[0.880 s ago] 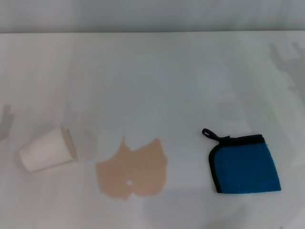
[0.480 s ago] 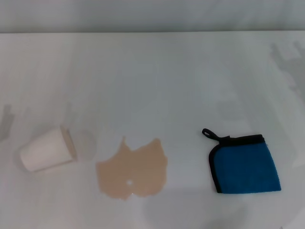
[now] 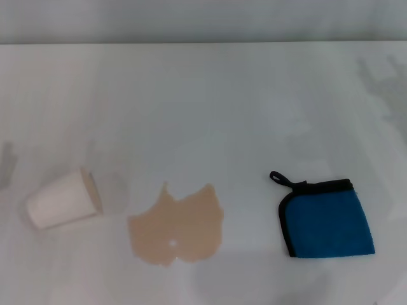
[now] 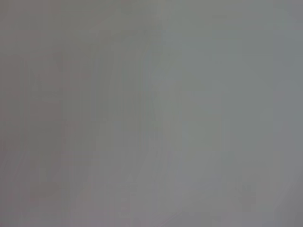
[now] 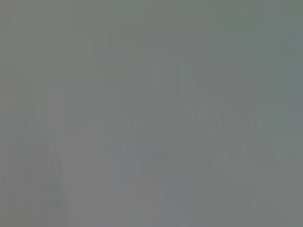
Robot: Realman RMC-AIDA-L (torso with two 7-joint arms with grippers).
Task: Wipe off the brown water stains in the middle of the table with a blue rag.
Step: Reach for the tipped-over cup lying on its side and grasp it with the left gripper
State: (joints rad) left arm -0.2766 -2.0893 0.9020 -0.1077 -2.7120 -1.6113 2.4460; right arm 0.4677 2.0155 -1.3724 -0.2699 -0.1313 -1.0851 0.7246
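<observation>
Neither arm shows in the head view, and both wrist views give only a plain grey surface with nothing to tell apart. So the left claw and the right claw are out of sight, and their pose and whether they are open or closed cannot be told.

The table (image 3: 203,101) is a wide white top that fills nearly the whole head view, with its far edge running straight across near the top. The brown water stains (image 3: 177,227) lie on it low in the view, a little left of the middle: one flat tan puddle with a jagged, lobed outline, two points rising on its far side and a tiny white dot near its near edge.

The blue rag (image 3: 327,219) lies flat on the table to the right of the puddle, well apart from it, with bare white top between them. It is squarish, bright blue, trimmed in black along its left and far edges, and a small black loop (image 3: 278,177) sticks out from its far left corner, toward the middle of the table.

On the other side of the puddle a white paper cup (image 3: 62,199) lies tipped on its side, its open mouth turned toward the stains and near them, but not touching. Nothing lies on the rag or on the puddle.
</observation>
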